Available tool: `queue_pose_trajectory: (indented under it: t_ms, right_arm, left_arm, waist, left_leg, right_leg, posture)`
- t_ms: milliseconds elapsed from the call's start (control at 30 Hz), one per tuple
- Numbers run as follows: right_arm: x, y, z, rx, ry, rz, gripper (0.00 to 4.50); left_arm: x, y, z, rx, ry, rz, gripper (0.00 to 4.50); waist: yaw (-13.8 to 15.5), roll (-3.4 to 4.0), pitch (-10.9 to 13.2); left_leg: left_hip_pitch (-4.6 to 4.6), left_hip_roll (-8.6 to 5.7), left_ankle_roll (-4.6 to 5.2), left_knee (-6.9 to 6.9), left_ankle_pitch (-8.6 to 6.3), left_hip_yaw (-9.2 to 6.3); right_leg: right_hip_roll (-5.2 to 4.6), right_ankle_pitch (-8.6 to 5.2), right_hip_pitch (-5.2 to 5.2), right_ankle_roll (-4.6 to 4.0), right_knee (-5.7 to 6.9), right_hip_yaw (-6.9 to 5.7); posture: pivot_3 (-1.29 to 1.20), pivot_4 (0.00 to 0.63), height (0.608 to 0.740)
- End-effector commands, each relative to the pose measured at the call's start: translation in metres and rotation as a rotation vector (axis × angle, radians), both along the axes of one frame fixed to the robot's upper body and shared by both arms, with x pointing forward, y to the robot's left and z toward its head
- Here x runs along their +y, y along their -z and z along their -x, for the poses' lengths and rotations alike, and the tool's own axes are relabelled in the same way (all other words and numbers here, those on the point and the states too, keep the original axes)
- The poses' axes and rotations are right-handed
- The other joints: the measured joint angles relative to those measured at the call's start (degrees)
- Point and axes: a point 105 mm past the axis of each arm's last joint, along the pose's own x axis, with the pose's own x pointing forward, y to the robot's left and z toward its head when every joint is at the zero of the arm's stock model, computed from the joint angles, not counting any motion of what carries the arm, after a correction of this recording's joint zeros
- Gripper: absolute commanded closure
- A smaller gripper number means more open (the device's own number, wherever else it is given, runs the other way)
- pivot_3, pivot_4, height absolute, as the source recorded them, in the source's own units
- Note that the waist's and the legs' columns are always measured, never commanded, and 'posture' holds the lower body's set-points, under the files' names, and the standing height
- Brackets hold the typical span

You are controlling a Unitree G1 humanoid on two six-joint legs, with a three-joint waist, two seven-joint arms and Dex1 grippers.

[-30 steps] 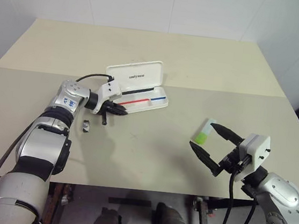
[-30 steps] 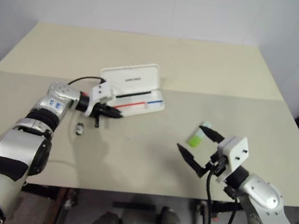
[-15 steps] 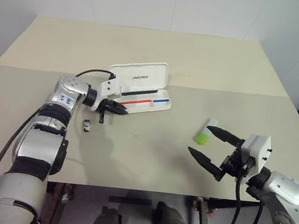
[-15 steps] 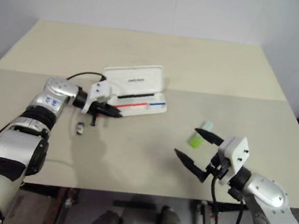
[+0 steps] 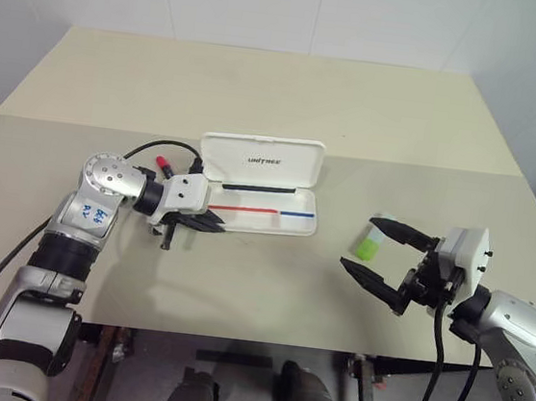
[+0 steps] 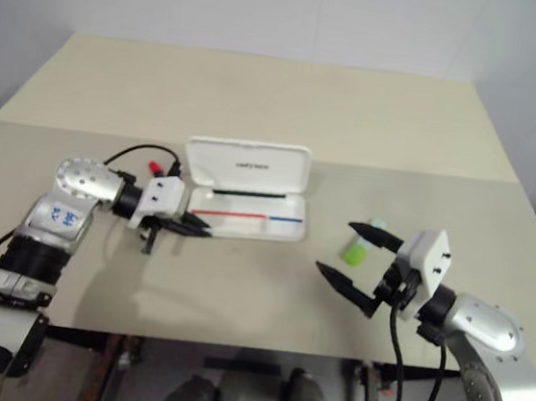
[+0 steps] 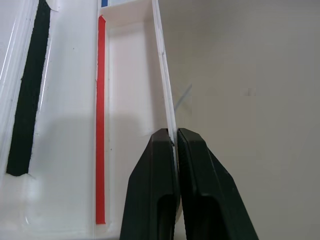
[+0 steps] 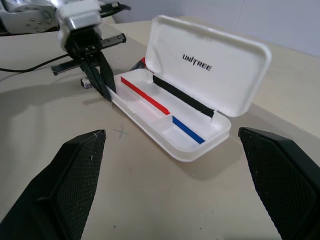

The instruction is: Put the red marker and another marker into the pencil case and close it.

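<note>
A white pencil case (image 5: 269, 209) lies open on the beige table (image 5: 261, 93), lid upright; the left gripper (image 5: 209, 221) is pinched closed on the case's front wall at its left end; the red marker (image 5: 165, 164) lies just left of the case; the green highlighter (image 5: 370, 244) lies well right of it, beside the wide-open, empty right gripper (image 5: 389, 257).

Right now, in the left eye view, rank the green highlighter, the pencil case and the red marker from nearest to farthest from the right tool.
1. Green highlighter, just beside the right tool.
2. Pencil case, mid-table, toward the left arm.
3. Red marker, beyond the case's far end.
</note>
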Motion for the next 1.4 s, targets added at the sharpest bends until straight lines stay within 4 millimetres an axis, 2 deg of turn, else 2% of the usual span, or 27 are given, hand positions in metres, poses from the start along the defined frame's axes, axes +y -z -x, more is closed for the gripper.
queue_pose_trajectory:
  t_ms: [33, 267, 433, 633, 900, 1200, 1233, 1267, 1400]
  right_arm:
    - [0.0, -0.005, 0.001, -0.016, -0.017, 0.009, 0.0]
    - [-0.005, 0.0, 0.01, 0.021, -0.031, 0.024, 0.0]
    - [-0.008, 0.004, 0.024, 0.058, -0.041, 0.025, 0.0]
    - [0.003, 0.009, 0.04, 0.099, -0.086, -0.004, 0.0]
    - [0.006, 0.009, 0.037, 0.089, -0.065, -0.012, 0.0]
    - [0.007, 0.01, 0.032, 0.073, -0.055, -0.005, 0.0]
    - [0.007, 0.009, 0.031, 0.069, -0.054, -0.005, 0.0]
    - [0.007, 0.009, 0.03, 0.067, -0.054, -0.004, 0.0]
    - [0.006, 0.009, 0.029, 0.063, -0.058, 0.001, 0.0]
  left_arm:
    - [-0.006, -0.016, 0.012, -0.046, 0.012, 0.026, 4.45]
    - [-0.006, 0.002, 0.038, -0.005, -0.003, 0.002, 4.45]
    - [-0.002, 0.015, 0.046, 0.025, -0.051, 0.015, 4.45]
    - [0.004, 0.029, 0.051, 0.037, -0.055, -0.003, 4.45]
    - [0.013, 0.042, 0.047, 0.003, -0.034, -0.013, 4.45]
    - [0.012, 0.044, 0.046, -0.025, -0.004, -0.007, 4.45]
    - [0.012, 0.044, 0.048, -0.018, 0.0, -0.01, 3.92]
    - [0.011, 0.044, 0.048, -0.016, 0.002, -0.01, 3.73]
    - [0.009, 0.04, 0.049, -0.013, -0.002, -0.003, 2.44]
  waist:
    - [-0.1, 0.0, 0.0]
    - [-0.2, 0.0, 0.0]
    - [-0.1, 0.0, 0.0]
    - [-0.1, 0.0, 0.0]
    - [-0.2, 0.0, 0.0]
    - [-0.2, 0.0, 0.0]
    - [-0.2, 0.0, 0.0]
    - [-0.2, 0.01, 0.0]
    - [-0.2, 0.01, 0.0]
  left_leg:
    - [0.0, 0.0, 0.0, 0.0, 0.0, 0.0]
    - [0.06, 0.01, 0.0, -0.01, 0.0, 0.06]
    - [0.08, 0.0, 0.0, -0.01, 0.0, 0.06]
    - [0.13, 0.01, 0.0, -0.01, 0.0, 0.05]
    - [0.23, 0.01, -0.01, 0.0, 0.01, 0.09]
    - [0.24, 0.01, -0.03, 0.0, 0.02, 0.09]
    - [0.25, 0.01, -0.03, 0.0, 0.02, 0.09]
    - [0.25, 0.01, -0.03, 0.0, 0.02, 0.09]
    - [0.23, 0.01, -0.03, 0.0, 0.02, 0.08]
  right_leg:
    - [0.0, 0.0, 0.0, 0.0, 0.0, 0.0]
    - [0.02, -0.01, 0.0, -0.01, 0.04, 0.07]
    - [0.01, -0.01, 0.02, -0.02, 0.02, 0.08]
    - [0.02, -0.02, 0.05, -0.03, 0.01, 0.08]
    - [0.03, -0.05, 0.07, -0.09, -0.03, 0.11]
    - [0.02, -0.04, 0.07, -0.09, 0.01, 0.12]
    - [0.02, -0.04, 0.07, -0.09, 0.02, 0.12]
    - [0.02, -0.04, 0.07, -0.09, 0.02, 0.12]
    - [0.02, -0.04, 0.07, -0.09, 0.02, 0.11]
  posture:
    - [0.0, 0.15, 0.74]
    - [0.0, 0.15, 0.74]
    - [0.0, 0.15, 0.74]
    - [0.0, 0.15, 0.74]
    - [0.0, 0.15, 0.74]
    - [0.0, 0.15, 0.74]
    - [0.0, 0.15, 0.74]
    - [0.0, 0.15, 0.74]
    - [0.0, 0.15, 0.74]
